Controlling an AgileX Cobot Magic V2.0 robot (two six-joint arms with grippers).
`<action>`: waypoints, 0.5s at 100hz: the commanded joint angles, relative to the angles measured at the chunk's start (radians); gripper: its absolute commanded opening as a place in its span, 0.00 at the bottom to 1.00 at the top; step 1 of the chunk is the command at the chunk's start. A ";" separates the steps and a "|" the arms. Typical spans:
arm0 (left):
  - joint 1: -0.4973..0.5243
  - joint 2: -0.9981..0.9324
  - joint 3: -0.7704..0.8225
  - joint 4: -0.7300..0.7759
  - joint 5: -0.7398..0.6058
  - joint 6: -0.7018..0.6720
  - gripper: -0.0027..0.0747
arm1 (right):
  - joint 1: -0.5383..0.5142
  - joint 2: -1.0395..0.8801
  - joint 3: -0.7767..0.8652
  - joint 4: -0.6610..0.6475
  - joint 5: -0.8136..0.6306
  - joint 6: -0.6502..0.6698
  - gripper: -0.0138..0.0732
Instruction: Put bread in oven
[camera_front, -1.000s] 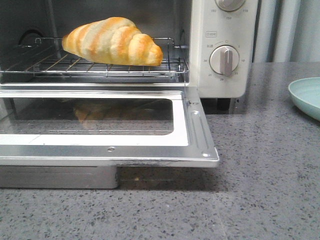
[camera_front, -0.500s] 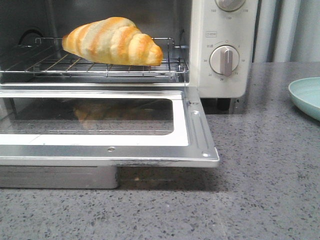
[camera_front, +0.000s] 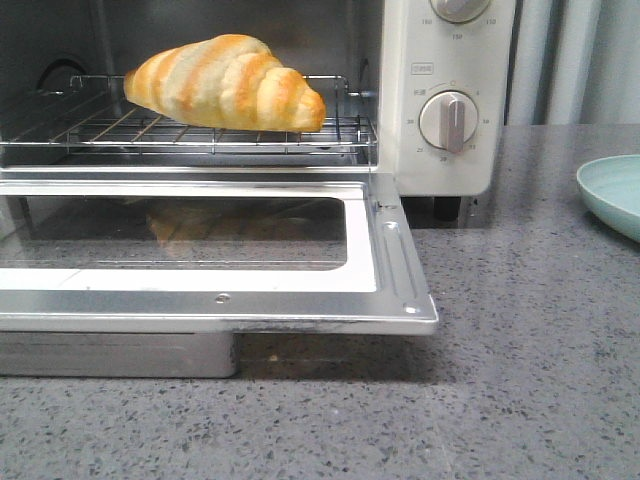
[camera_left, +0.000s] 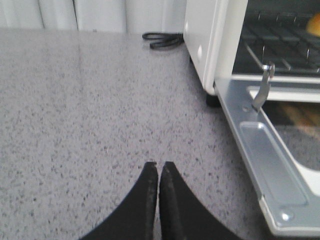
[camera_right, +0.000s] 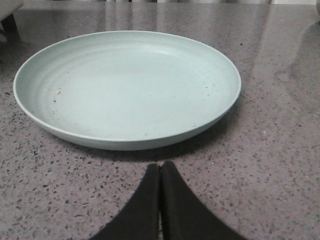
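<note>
We see the striped golden croissant-shaped bread (camera_front: 225, 82) lying crosswise on the wire rack inside the cream-white toaster oven (camera_front: 440, 150), door down. Our left jaws (camera_left: 159, 175) and right jaws (camera_right: 160, 175), both closed and empty, rest over the bench; the oven sits at two o'clock from the left, nearer arm.

Glossy striped bread (camera_front: 225, 83) on a thin metal wire rack (camera_front: 190, 130). Speckled stone-look countertop (camera_front: 520, 330) — smooth, slightly reflective. Matt pale-green plate (camera_right: 127, 87).
</note>
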 joint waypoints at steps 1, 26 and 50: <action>0.009 -0.031 0.025 -0.015 -0.017 0.006 0.01 | -0.006 -0.023 0.012 -0.017 -0.026 -0.008 0.07; 0.061 -0.031 0.025 -0.015 -0.012 0.008 0.01 | -0.006 -0.023 0.012 -0.017 -0.023 -0.008 0.07; 0.061 -0.031 0.025 -0.015 -0.012 0.029 0.01 | -0.006 -0.023 0.012 -0.017 -0.023 -0.008 0.07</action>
